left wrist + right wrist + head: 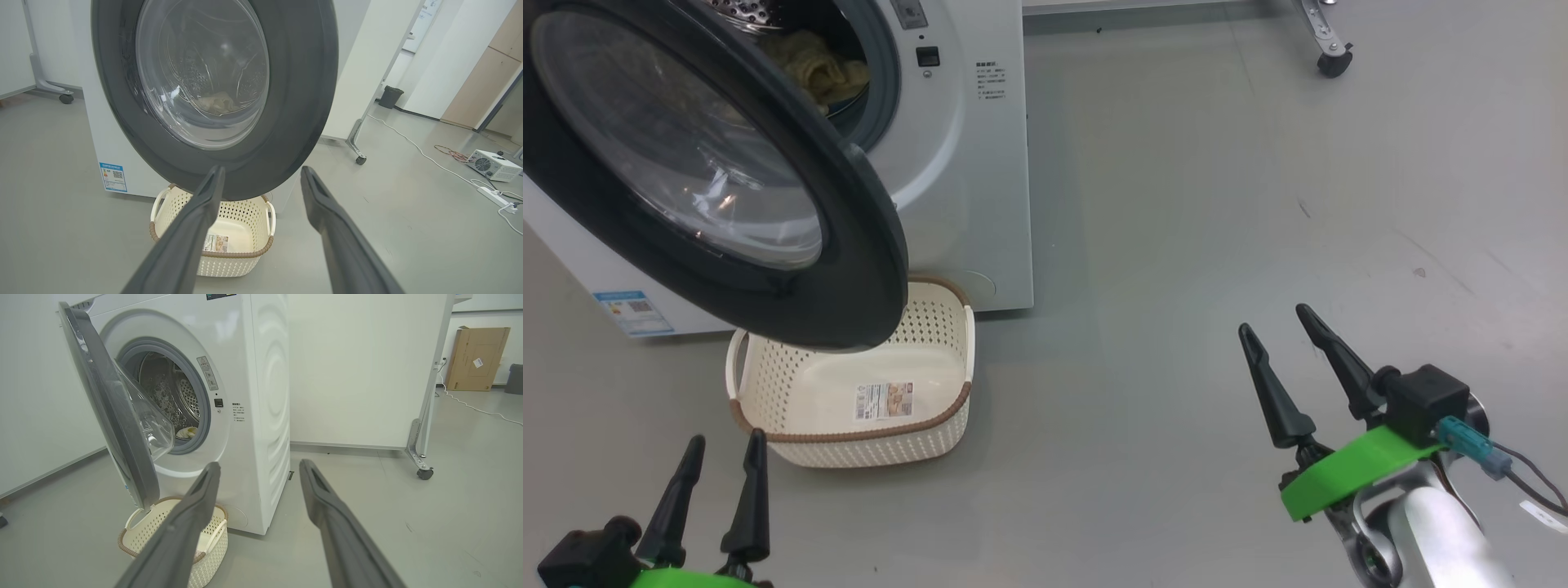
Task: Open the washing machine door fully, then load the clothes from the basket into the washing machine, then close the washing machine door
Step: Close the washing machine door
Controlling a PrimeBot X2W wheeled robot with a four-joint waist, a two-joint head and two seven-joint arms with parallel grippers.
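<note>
Clothes (817,69) lie in the drum of the washing machine (980,163), pale yellow behind the grey seal, so you can take loading as done. The basket (849,433) sits on the floor close against the machine's front, handy to the opening. It holds just a printed label (882,402), too small to read. The washing machine door (866,245) hangs part open over the basket's far rim, not yet shut. Your left gripper (727,437) and right gripper (1274,318) both stand wide, holding nothing, well back from the door. The blue sticker (633,313) and the front's small print (990,79) are illegible.
</note>
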